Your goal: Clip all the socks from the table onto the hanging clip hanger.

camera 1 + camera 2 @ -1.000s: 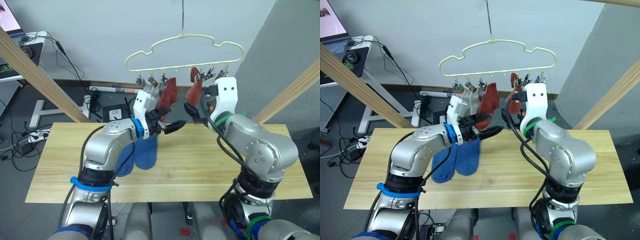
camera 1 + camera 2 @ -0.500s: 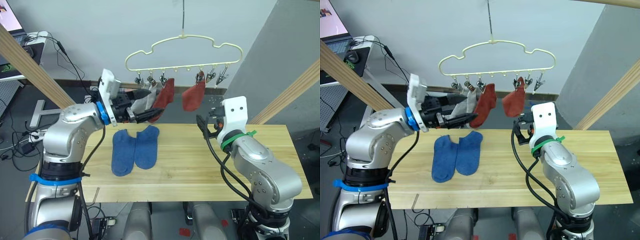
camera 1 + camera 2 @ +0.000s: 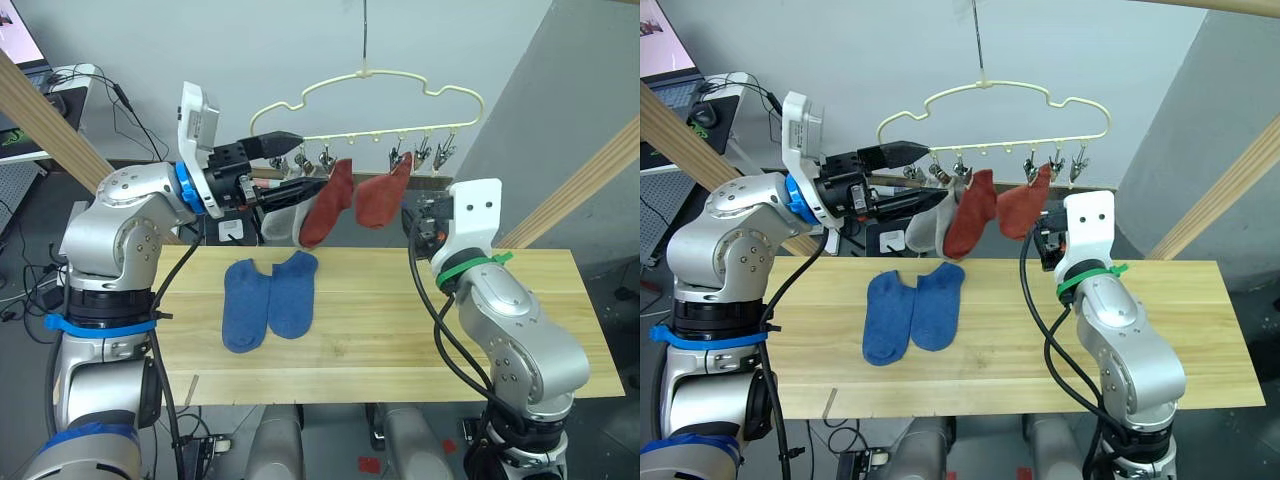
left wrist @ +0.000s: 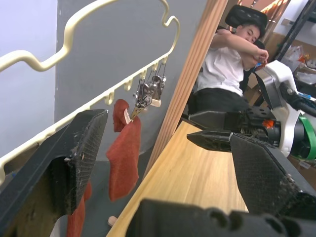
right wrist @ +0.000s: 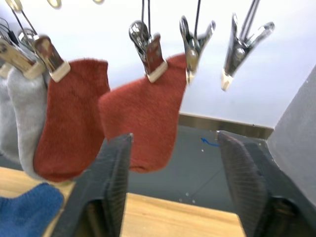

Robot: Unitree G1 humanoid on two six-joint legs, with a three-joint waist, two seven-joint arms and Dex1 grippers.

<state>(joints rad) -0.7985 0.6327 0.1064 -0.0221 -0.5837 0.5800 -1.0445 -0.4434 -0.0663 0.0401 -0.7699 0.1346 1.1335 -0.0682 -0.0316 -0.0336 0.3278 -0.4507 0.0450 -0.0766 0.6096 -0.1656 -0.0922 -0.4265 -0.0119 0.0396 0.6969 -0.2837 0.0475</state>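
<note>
The cream clip hanger (image 3: 366,96) hangs above the far edge of the table (image 3: 420,330). Clipped to it are two light grey socks (image 3: 281,216) and two rust-red socks (image 3: 326,204) (image 3: 379,199). Two blue socks (image 3: 267,300) lie side by side on the table's left half. My left gripper (image 3: 294,164) is raised at the hanger's left end, open and holding nothing, its fingers (image 4: 74,148) spread wide. My right gripper (image 3: 420,216) is open and empty just below and right of the right-hand red sock (image 5: 143,118). Two clips (image 5: 242,47) on the hanger's right end are bare.
Slanted pale wooden beams (image 3: 60,140) (image 3: 580,180) cross both sides. A desk with a monitor (image 3: 25,60) and floor cables stand at the back left. A seated person (image 4: 228,64) appears beyond the table in the left wrist view.
Both grippers have drawn away from the red socks on the hanger. The left arm swung up and left; the right one rose slightly. The right red sock now hangs freely.
</note>
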